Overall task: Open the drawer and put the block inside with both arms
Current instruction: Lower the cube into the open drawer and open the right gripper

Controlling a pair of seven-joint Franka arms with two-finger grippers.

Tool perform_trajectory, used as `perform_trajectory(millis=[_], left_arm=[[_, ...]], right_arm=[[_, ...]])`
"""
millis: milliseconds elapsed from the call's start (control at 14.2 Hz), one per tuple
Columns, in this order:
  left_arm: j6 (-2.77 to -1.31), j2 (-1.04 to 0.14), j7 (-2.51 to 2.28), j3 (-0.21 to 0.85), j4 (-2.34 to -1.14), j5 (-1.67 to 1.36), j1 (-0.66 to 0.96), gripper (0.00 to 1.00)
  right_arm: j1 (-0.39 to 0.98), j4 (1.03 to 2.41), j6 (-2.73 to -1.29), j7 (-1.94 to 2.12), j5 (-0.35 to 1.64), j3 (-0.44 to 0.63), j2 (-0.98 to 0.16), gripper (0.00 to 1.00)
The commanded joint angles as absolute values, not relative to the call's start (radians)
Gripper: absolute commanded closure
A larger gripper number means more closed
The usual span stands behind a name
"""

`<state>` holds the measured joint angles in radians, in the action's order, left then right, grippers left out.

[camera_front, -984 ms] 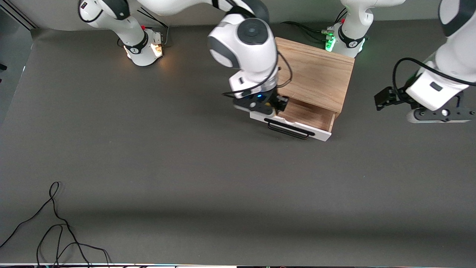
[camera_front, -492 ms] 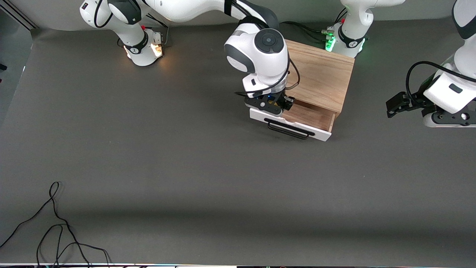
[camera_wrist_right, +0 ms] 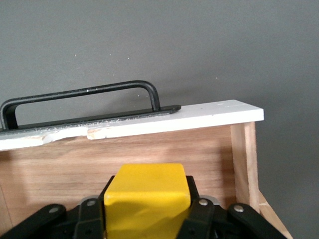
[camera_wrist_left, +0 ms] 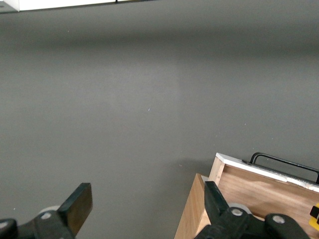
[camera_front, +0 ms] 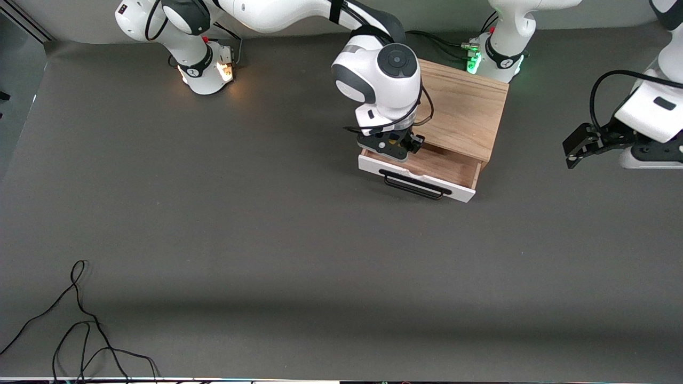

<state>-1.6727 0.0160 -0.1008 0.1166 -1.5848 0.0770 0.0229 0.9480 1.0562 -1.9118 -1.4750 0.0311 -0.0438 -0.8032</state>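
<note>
**Yellow cube held over the open drawer**

The right arm's black hand (camera_front: 394, 148) is over the pulled-out drawer with the white front and light wood interior (camera_front: 427, 172), at the end of the drawer toward the right arm's side. Its fingers are clamped on the small bright yellow cube (camera_wrist_right: 147, 194), which sits between them. In the right wrist view the cube is above the wooden inside of the drawer, with the white front panel and the long black bar handle (camera_wrist_right: 79, 97) just past it. Whether the cube touches the drawer bottom, I cannot tell.

The drawer belongs to the light oak wooden box (camera_front: 459, 109), which stands on the dark grey worktop (camera_front: 267, 224) close to the left arm's base.

The left arm's black hand (camera_front: 581, 145) waits over the worktop, well apart from the box, toward the left arm's end. Its fingers (camera_wrist_left: 77, 206) are apart and hold nothing.
</note>
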Motion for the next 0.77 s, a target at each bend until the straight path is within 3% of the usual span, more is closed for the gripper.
perform_trajectory(millis=[0,632,703], left_arm=[[-1.589,0.048,-0.071,0.114,-1.591,0.089,0.018,0.0],[-1.618,0.031,-0.057,0.114,-1.598,0.028,0.008,0.0],[-1.618,0.029,-0.057,0.114,-1.598,0.028,0.006,0.0]], right_arm=[[0.956,1.074,-1.908,-1.508,-0.008,-0.037,-0.798,1.0],[0.973,1.071,-1.913,-1.509,-0.051,-0.035,-0.854,1.0],[0.973,1.069,-1.913,-1.509,-0.052,-0.034,-0.854,0.8]])
